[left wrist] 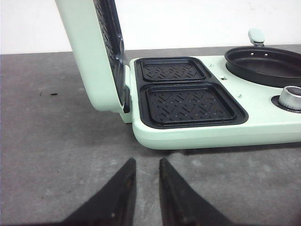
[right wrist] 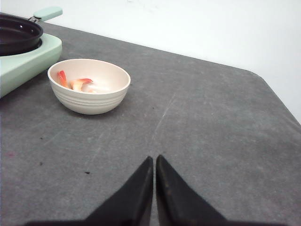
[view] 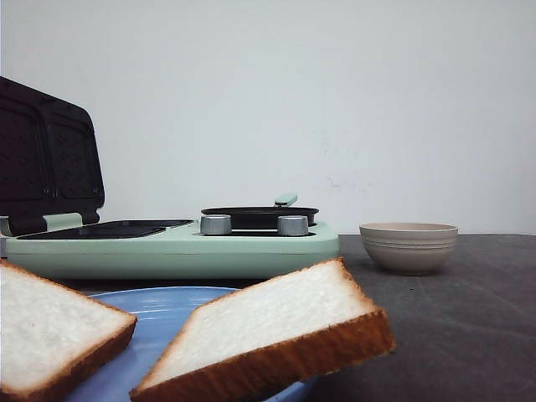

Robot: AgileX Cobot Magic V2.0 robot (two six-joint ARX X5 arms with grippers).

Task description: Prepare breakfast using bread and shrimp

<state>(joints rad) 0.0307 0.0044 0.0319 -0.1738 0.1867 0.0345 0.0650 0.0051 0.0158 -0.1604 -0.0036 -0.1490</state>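
Bread (view: 276,331) waits on the blue plate (view: 159,306) at lower left, shrimp (right wrist: 77,84) in the beige bowl (right wrist: 89,99) at right. Sandwich maker (view: 176,247) stands open, ready for loading. Left tool (left wrist: 143,181) slightly apart, right tool (right wrist: 154,176) closed, both empty.

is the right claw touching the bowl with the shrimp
Apart. The right wrist view shows the right claw over bare table, with a wide stretch of gray surface between its tips and the beige bowl holding the shrimp.
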